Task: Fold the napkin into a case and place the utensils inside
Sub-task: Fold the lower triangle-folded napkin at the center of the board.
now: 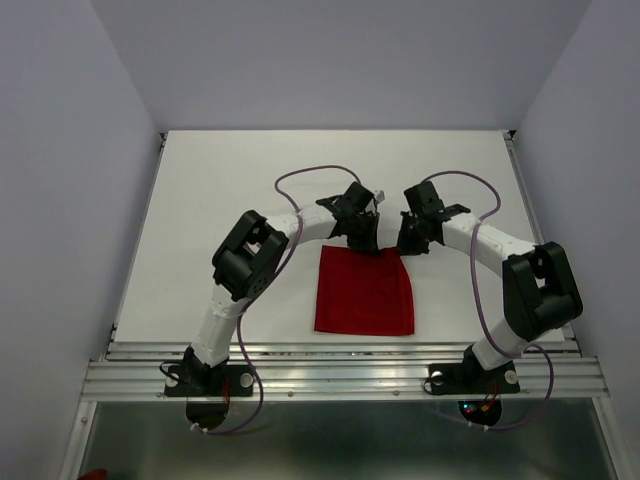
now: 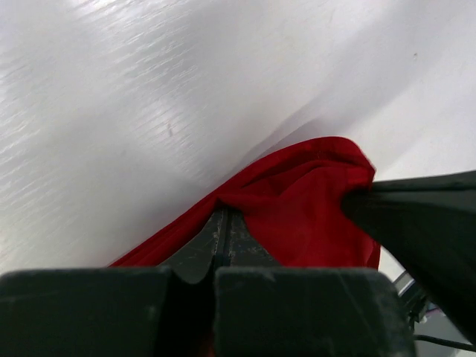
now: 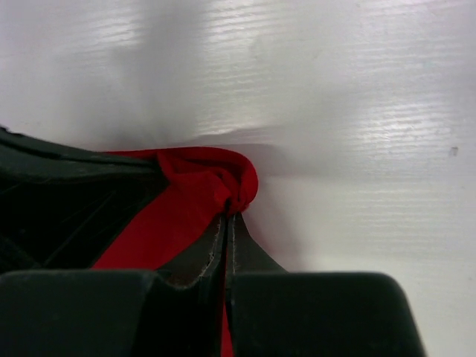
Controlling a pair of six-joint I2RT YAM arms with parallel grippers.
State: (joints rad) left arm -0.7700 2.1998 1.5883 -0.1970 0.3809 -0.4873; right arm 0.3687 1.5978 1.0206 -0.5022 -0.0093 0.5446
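The red napkin lies on the white table in the middle, in front of both arms. My left gripper is shut on the napkin's far edge, towards the right. My right gripper is shut on its far right corner, close beside the left one. In the left wrist view my left gripper pinches a raised fold of the napkin, with the right gripper's dark body against it. In the right wrist view my right gripper pinches a bunched corner of the napkin. The utensils are out of view.
The white table is walled on the left, back and right. A metal rail runs along the near edge at the arm bases. Purple cables loop above both arms.
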